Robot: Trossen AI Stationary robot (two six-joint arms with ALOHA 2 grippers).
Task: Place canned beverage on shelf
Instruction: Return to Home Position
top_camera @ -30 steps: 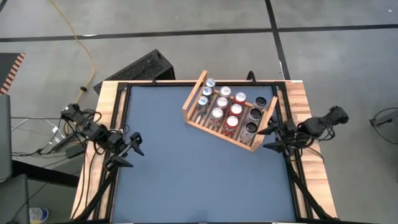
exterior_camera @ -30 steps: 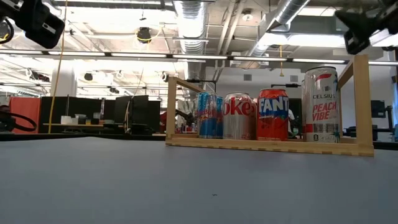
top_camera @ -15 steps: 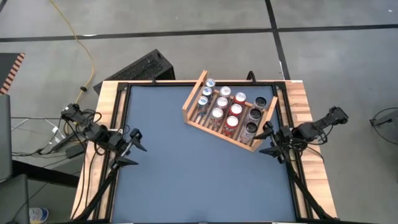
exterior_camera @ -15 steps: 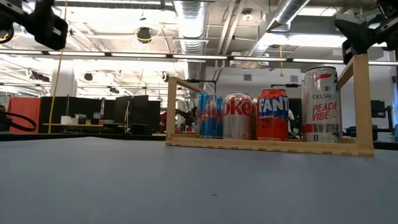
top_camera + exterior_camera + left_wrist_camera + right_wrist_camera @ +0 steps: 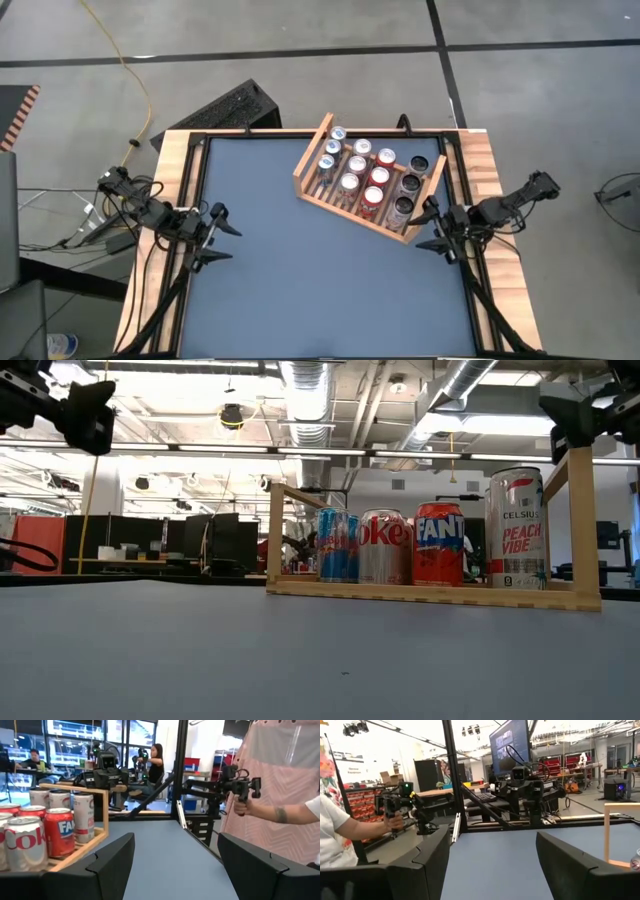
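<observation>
The light wooden slatted shelf [image 5: 311, 150] sits upper right of centre in the high view, with its upright soda cans [image 5: 378, 176] sorted in rows by colour (seemingly full). The left gripper [image 5: 232, 243] and right gripper [image 5: 422, 228] hover at opposite edges of the blue-grey table [image 5: 300, 290], jaws wide and empty, likely to stay clear.

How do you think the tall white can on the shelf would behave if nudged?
The tall white can stands taller than the red can beside it, so it probably tips easily. Being round, it would likely roll afterwards.

At table level the front cans [image 5: 437, 543] hide most of the rows behind them in the shelf [image 5: 430, 592], up at one o'clock; from overhead their print is too small to read.
</observation>
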